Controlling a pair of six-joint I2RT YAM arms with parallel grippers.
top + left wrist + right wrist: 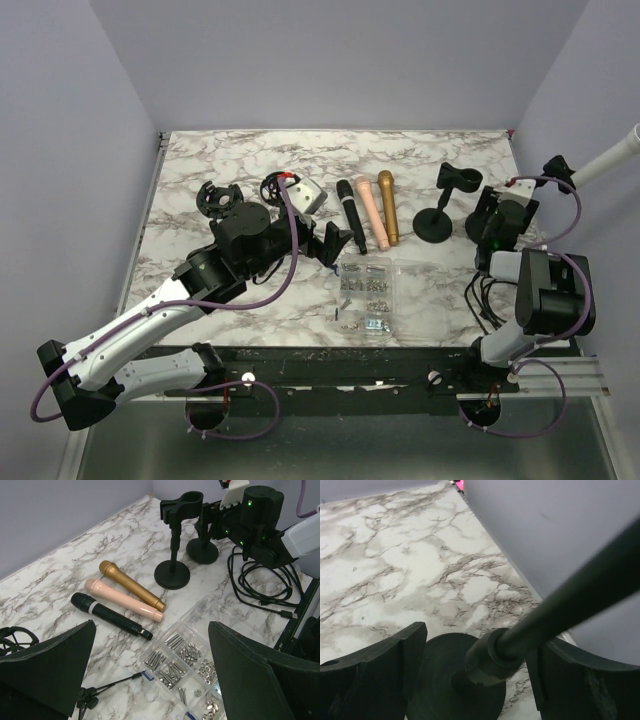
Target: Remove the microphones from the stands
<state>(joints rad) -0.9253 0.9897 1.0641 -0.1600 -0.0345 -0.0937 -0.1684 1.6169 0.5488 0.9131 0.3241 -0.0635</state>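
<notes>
Overhead, we see the marble bench with three microphones lying side by side near its middle: a black microphone, a pink microphone and a gold microphone. Just right of them an empty stand is upright. A clear box of screws lies in front of the three. The left gripper hangs just left of the black microphone. The right gripper is down near the bench's right edge, just beside the empty stand. The white microphone slants up toward the right wall, its lower end in what looks like a dark clip.

From the left wrist, we see that gripper released, its jaws spread wide with nothing between them. Beyond them lie the three microphones and the box of screws. Farther off is the empty stand, its clip holding nothing. Behind it is the round base of a second stand, with the right gripper right over it.

From the right wrist, we look down at the second stand's base on the marble. Its pole, blurred, slants to the upper right. The right gripper is released: its jaws stand apart on either side of the pole just above the base, a gap showing on each side, so it grasps nothing.
</notes>
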